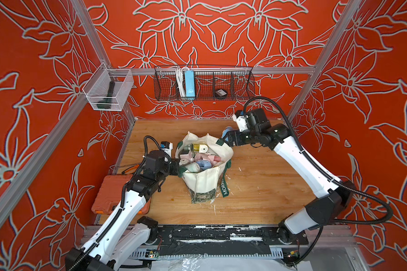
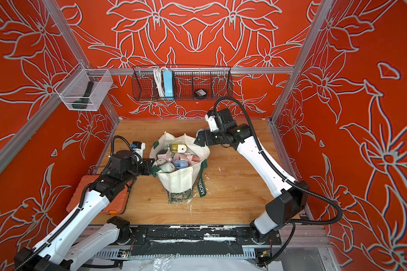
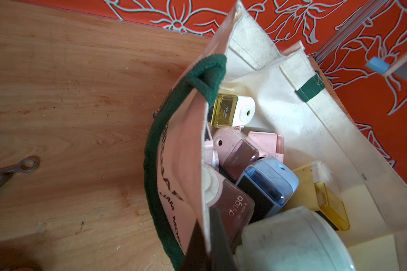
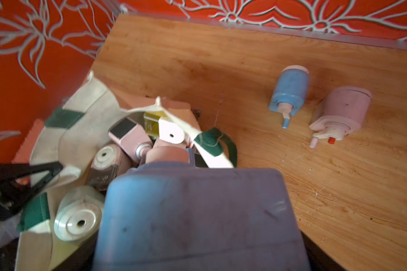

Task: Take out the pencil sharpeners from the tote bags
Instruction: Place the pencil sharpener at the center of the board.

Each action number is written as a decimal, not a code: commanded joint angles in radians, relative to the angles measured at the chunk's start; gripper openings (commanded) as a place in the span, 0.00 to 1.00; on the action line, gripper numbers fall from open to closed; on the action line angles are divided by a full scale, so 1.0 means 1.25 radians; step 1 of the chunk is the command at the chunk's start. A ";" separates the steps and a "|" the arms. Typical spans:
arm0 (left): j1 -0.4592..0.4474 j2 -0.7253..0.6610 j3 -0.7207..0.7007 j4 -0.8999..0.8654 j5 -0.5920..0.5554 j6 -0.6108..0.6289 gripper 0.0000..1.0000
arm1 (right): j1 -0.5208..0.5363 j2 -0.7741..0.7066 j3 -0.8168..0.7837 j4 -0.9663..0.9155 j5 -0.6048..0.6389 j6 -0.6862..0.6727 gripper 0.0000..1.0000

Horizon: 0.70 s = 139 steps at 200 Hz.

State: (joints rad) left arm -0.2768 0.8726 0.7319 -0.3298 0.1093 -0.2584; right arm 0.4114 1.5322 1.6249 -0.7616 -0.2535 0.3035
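Note:
The cream tote bag (image 1: pixel 205 183) with dark green handles stands open in the middle of the table in both top views, with several pastel pencil sharpeners (image 1: pixel 199 148) inside. My left gripper (image 1: pixel 177 167) is shut on the bag's left rim; in the left wrist view the canvas edge (image 3: pixel 206 211) is pinched between its dark fingers (image 3: pixel 221 244). My right gripper (image 1: pixel 227 137) hangs just past the bag's far right rim, shut on a blue pencil sharpener (image 4: pixel 197 218). A blue sharpener (image 4: pixel 289 91) and a pink one (image 4: pixel 341 112) lie on the table beyond the bag.
An orange plastic case (image 1: pixel 108 194) lies under my left arm. A metal tool (image 3: pixel 21 165) rests on the wood left of the bag. On the back wall hangs a wire basket (image 1: pixel 242 86) holding a blue power strip (image 1: pixel 189 84); a clear bin (image 1: pixel 108 90) hangs at left.

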 commanded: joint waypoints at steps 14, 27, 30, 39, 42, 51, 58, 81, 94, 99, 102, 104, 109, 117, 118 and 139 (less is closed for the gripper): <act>-0.008 -0.018 0.004 0.045 0.026 0.005 0.00 | -0.190 -0.023 -0.103 0.191 -0.150 0.161 0.71; -0.010 -0.018 0.004 0.045 0.025 0.005 0.00 | -0.248 -0.001 -0.131 0.245 -0.176 0.194 0.70; -0.010 -0.018 0.004 0.045 0.024 0.005 0.00 | -0.260 0.006 -0.137 0.257 -0.183 0.202 0.70; -0.011 -0.018 0.004 0.045 0.025 0.005 0.00 | -0.297 0.037 -0.144 0.284 -0.205 0.231 0.70; -0.010 -0.018 0.004 0.045 0.026 0.004 0.00 | -0.307 0.047 -0.145 0.293 -0.214 0.239 0.70; -0.011 -0.018 0.004 0.045 0.025 0.005 0.00 | -0.334 0.081 -0.155 0.332 -0.227 0.266 0.71; -0.012 -0.018 0.005 0.045 0.025 0.005 0.00 | -0.353 0.103 -0.164 0.364 -0.226 0.283 0.71; -0.012 -0.018 0.004 0.045 0.025 0.004 0.00 | -0.380 0.197 -0.150 0.449 -0.209 0.312 0.72; -0.012 -0.017 0.005 0.045 0.025 0.005 0.00 | -0.388 0.270 -0.102 0.452 -0.230 0.322 0.72; -0.013 -0.016 0.004 0.045 0.024 0.006 0.00 | -0.387 0.294 -0.085 0.457 -0.238 0.327 0.72; -0.013 -0.016 0.004 0.044 0.023 0.005 0.00 | -0.388 0.308 -0.076 0.463 -0.243 0.330 0.72; -0.013 -0.016 0.005 0.044 0.023 0.005 0.00 | -0.388 0.317 -0.072 0.472 -0.247 0.335 0.72; -0.013 -0.016 0.005 0.044 0.022 0.005 0.00 | -0.389 0.340 -0.061 0.489 -0.259 0.345 0.72; -0.013 -0.015 0.005 0.044 0.021 0.006 0.00 | -0.388 0.377 -0.040 0.505 -0.276 0.361 0.72; -0.013 -0.015 0.004 0.044 0.022 0.006 0.00 | -0.388 0.381 -0.037 0.507 -0.278 0.363 0.72; -0.016 -0.013 0.004 0.042 0.018 0.007 0.00 | -0.388 0.454 0.007 0.534 -0.307 0.388 0.72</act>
State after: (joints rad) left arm -0.2817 0.8726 0.7319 -0.3283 0.1062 -0.2584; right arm -0.0769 2.0411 1.5539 -0.2016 -0.5518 0.7238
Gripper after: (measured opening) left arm 0.047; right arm 0.933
